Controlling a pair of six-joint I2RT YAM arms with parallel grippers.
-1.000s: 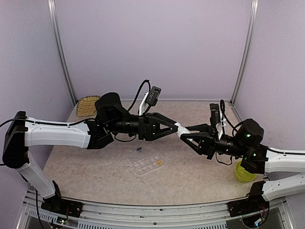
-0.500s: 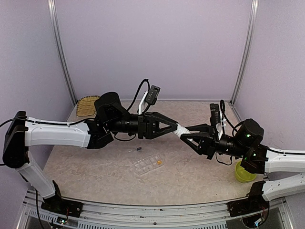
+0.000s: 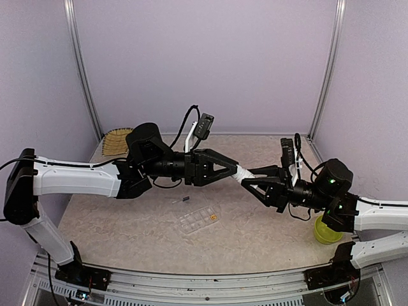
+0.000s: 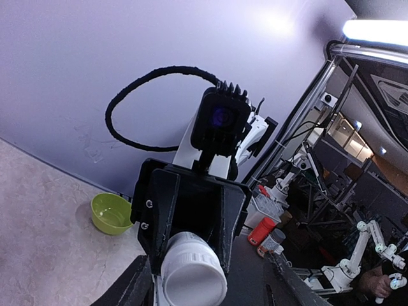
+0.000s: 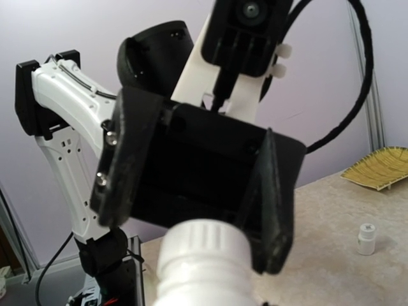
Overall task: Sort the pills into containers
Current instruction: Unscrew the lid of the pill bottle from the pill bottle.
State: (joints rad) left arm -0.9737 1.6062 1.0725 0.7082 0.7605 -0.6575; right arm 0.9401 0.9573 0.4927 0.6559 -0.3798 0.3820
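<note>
Mid-air over the table [image 3: 127, 223], we note the right jaws clamped on a white bottle [image 4: 191, 271]. The left jaws stand apart around its cap, not gripping. The box [image 3: 199, 220] lies on the table below, with some orange pills [image 3: 214, 218] in a cell.

A clear, flat organizer box [image 3: 196, 222] lies askew mid-tabletop [image 3: 127, 229], nearer the front edge, some orange pills [image 3: 213, 218] in its right-end cell.
</note>
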